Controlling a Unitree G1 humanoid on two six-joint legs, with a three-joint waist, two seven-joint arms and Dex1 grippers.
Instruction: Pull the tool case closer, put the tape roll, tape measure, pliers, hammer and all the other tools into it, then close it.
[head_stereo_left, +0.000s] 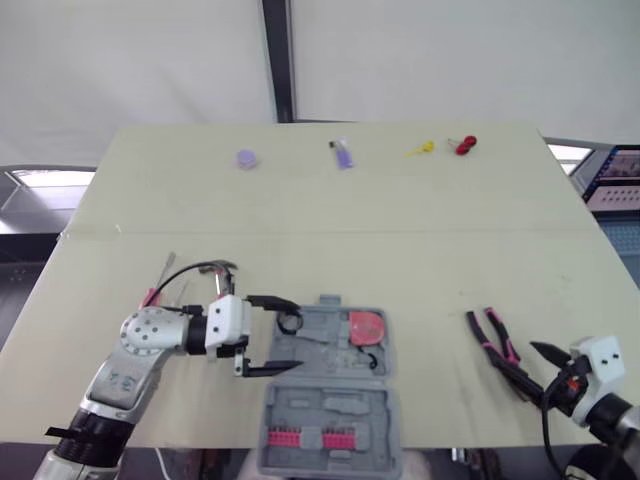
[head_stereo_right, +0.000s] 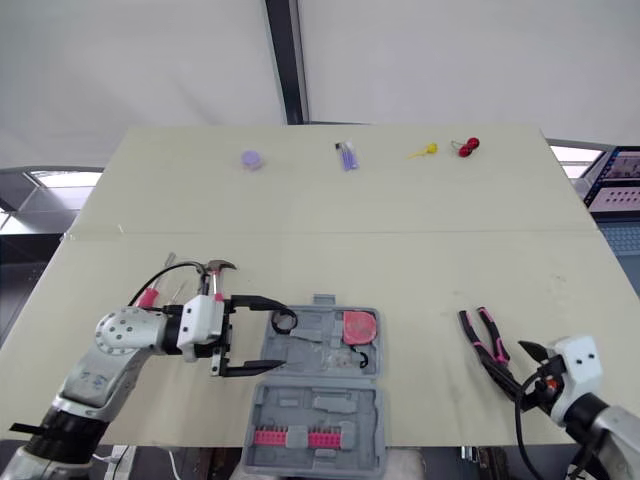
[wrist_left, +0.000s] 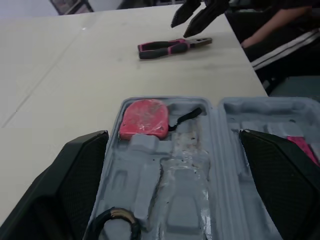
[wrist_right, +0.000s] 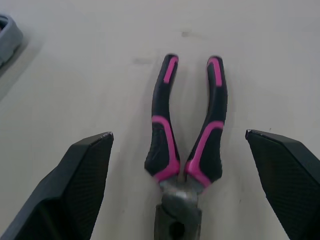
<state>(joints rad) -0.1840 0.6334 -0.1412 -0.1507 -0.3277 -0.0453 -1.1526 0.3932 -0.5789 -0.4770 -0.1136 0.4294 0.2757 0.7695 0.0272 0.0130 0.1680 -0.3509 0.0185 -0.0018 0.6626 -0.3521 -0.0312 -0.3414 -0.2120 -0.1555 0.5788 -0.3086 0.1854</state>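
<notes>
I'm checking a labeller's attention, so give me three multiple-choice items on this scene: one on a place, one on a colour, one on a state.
1. Where do the pliers lie?
A. in the case
B. on top of the hammer
C. on the table, to the right of the case

2. What colour is the tape measure?
A. pink-red
B. yellow
C. blue

3. How is the case?
A. shut and latched
B. open, with its lid laid flat
C. standing on its edge

Answers:
1 C: the pliers rest on the bare table, apart from the case.
2 A: the tape measure in the case is pink-red.
3 B: both moulded halves of the case face up.
</notes>
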